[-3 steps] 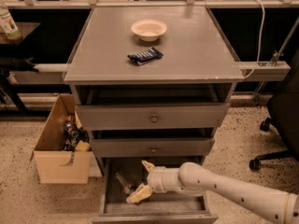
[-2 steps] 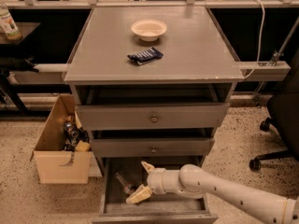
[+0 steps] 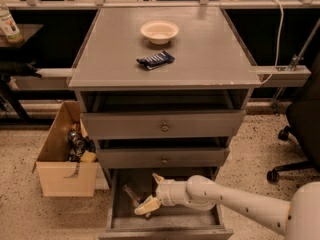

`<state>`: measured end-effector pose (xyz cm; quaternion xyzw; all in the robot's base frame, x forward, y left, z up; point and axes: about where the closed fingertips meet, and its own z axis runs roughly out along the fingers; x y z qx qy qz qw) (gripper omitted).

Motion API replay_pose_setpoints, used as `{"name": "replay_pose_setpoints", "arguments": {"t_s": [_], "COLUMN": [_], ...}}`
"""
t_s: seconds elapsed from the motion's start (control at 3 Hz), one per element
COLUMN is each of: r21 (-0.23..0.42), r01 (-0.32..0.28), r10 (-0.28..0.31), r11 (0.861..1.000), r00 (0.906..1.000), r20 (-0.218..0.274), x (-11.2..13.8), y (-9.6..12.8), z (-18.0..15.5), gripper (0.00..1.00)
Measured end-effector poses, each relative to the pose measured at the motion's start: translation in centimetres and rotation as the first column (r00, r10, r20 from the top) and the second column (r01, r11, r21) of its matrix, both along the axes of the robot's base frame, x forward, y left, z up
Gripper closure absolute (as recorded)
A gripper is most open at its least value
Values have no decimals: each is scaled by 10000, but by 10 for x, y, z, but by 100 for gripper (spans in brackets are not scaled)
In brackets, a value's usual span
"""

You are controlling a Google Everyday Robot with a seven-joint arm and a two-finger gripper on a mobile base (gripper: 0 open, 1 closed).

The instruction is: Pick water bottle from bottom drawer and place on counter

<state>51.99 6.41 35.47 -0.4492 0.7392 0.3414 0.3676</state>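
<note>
The bottom drawer [image 3: 165,224] is pulled open at the foot of the cabinet. The water bottle [image 3: 131,195], small and clear, lies in its left part. My gripper [image 3: 148,194] reaches into the drawer from the right. It is open, with one finger [image 3: 157,177] up at the back and the other [image 3: 146,207] low at the front. The bottle sits just left of the gap between them, and I cannot tell whether they touch it. The counter [image 3: 200,59] is the cabinet's grey top.
A white bowl [image 3: 159,31] and a dark snack packet [image 3: 155,60] lie on the counter. The two upper drawers [image 3: 163,126] stand slightly open. A cardboard box [image 3: 65,159] of items stands left of the cabinet, an office chair [image 3: 300,134] to the right, and a green-labelled bottle [image 3: 8,24] far left.
</note>
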Motion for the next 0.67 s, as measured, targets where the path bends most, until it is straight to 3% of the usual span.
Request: {"name": "replay_pose_setpoints", "arguments": {"t_s": [0.33, 0.67], "r21": [-252, -659], "r01": [509, 818], "r10": [-519, -846], "r11": [9984, 9945], "r00": [9979, 9956], "r20": [-383, -407], "x": [17, 28], "y": [2, 9], "z": [-37, -73], "gripper": [0, 0]}}
